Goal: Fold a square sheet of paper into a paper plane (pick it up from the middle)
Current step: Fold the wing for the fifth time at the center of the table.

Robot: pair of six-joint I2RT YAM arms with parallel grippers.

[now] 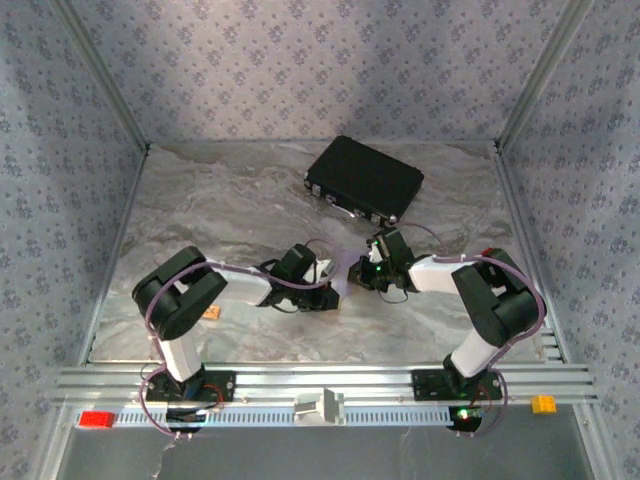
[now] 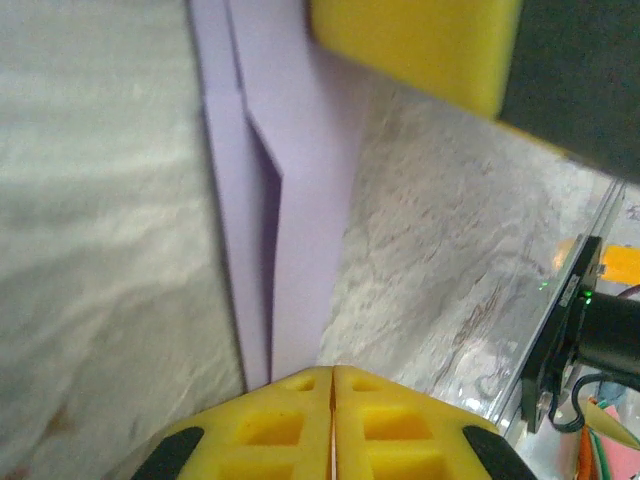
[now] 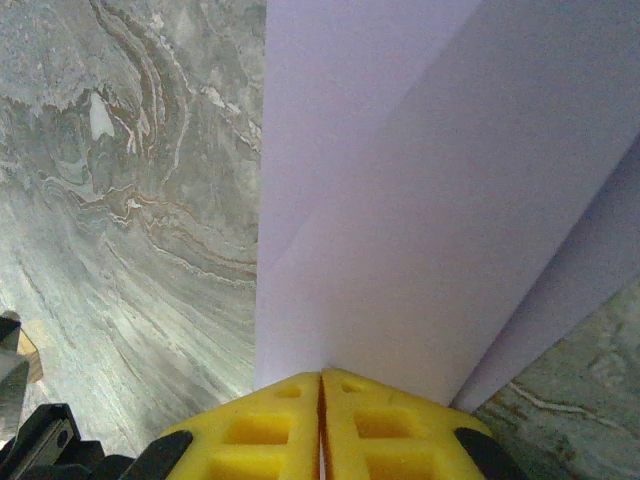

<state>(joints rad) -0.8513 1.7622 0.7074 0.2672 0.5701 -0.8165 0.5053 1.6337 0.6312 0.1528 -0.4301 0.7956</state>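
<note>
Over the marble table, left tool and right tool, each fully closed on the paper plane

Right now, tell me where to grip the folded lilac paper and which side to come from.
Grip its long edges, pinching all stacked layers together, coming in across its length from either side. The folded paper is a thin, flat strip with layered flaps, so an edge pinch probably keeps them closed. The left pincer and right pincer are shut on it from those sides.
</note>
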